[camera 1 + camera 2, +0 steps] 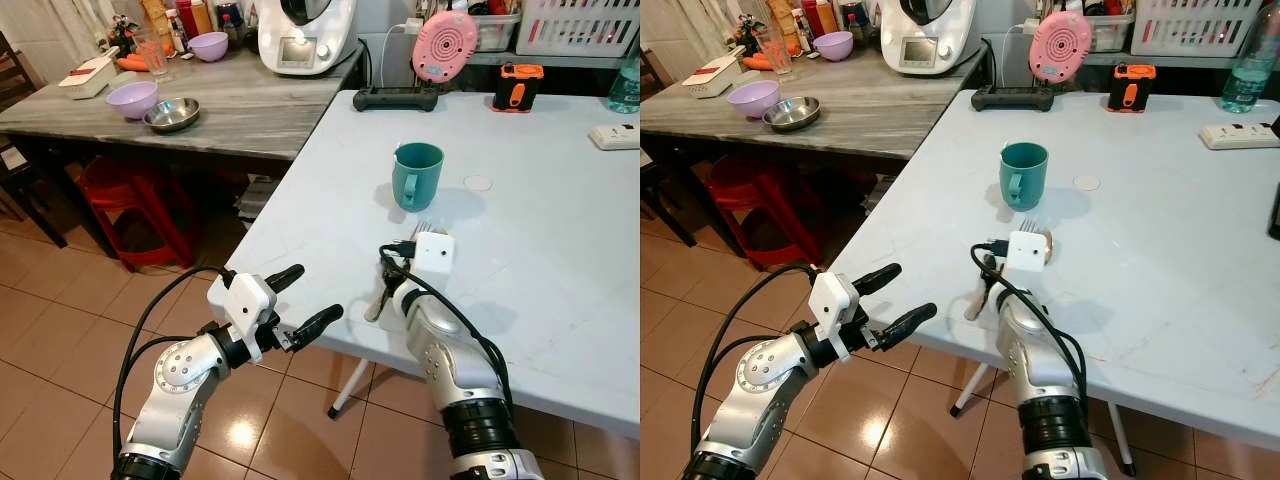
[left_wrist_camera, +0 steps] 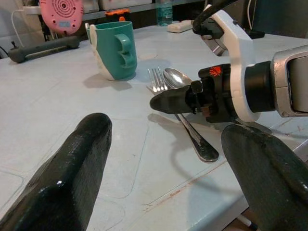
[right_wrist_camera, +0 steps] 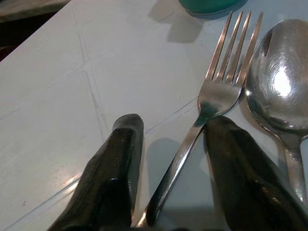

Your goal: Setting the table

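Our right pincer (image 3: 168, 168) straddles the fork (image 3: 216, 91) handle, fingers parted, on the table (image 1: 540, 230); spoon (image 3: 279, 86) beside, mug (image 1: 416, 175) at 12 o'clock. Left pincer (image 1: 300, 300) open.

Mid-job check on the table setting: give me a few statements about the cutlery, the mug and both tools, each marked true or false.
1. The fork and spoon lie side by side on the white table. True.
2. The right tool is down at the fork, a finger on either side of its handle. True.
3. The teal mug lies tipped on its side. False: it stands upright, just beyond the cutlery.
4. The left tool holds the spoon. False: it is open and holds nothing, off the table's near edge.
5. A steel bowl sits on the grey wooden table to the left. True.
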Motion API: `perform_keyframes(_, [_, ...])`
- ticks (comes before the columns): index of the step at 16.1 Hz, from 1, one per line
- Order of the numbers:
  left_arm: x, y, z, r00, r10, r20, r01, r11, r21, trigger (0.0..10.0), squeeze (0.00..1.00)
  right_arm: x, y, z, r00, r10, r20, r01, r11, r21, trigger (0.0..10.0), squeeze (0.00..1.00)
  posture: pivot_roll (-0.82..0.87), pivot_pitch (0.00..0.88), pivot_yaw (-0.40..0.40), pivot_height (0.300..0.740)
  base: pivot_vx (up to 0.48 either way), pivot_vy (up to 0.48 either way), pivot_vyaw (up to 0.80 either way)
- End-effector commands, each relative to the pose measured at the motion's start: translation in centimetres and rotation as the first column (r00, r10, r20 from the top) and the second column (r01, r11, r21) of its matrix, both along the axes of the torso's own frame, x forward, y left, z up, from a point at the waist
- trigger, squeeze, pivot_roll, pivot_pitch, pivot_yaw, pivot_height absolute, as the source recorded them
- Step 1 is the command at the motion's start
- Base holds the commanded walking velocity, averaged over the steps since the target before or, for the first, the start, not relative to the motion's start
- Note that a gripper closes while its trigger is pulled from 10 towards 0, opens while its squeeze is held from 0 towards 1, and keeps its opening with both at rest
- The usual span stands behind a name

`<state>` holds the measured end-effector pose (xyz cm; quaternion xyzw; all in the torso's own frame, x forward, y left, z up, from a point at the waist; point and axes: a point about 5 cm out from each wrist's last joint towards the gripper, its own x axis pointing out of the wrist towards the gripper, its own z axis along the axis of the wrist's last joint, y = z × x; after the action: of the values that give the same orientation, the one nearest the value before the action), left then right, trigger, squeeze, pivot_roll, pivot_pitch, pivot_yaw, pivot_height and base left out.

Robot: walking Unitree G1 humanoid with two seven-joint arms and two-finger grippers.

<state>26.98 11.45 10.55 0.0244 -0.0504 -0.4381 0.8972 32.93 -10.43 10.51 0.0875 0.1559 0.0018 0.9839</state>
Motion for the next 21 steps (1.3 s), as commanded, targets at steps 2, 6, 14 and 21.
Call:
perform_keyframes(2, [0.1,0.2,0.1,1.0,-0.008,0.008,0.008,1.0,0.013,10.0,0.0,0.1,0.7,-0.2,0.999,0.011,-0.04,-0.012,1.0,-0.01,10.0,1.0,-0.07,0.043,0.128,0.74,0.0,0.0,0.0])
perform_keyframes(6, [0.0,0.2,0.0,1.0,-0.014,0.005,0.014,1.0,0.014,10.0,0.0,1.0,0.0,-1.2,0.992,0.003,-0.125,-0.008,0.999,-0.046,0.0,0.0,-0.07,0.046,0.125,0.74,0.0,0.0,0.0])
perform_keyframes(14, [0.0,-0.1,0.0,1.0,-0.02,0.004,0.02,1.0,0.01,10.0,0.0,1.6,-2.3,-2.5,0.982,0.036,-0.184,-0.059,0.99,-0.124,0.0,0.0,-0.07,0.045,0.128,0.74,0.0,0.0,0.0])
perform_keyframes(21, [0.0,-0.1,0.0,1.0,-0.02,0.004,0.02,1.0,0.01,10.0,0.0,1.7,-1.3,-2.5,0.983,0.1,-0.157,-0.118,0.987,-0.109,0.0,0.0,-0.06,0.043,0.127,0.74,0.0,0.0,0.0])
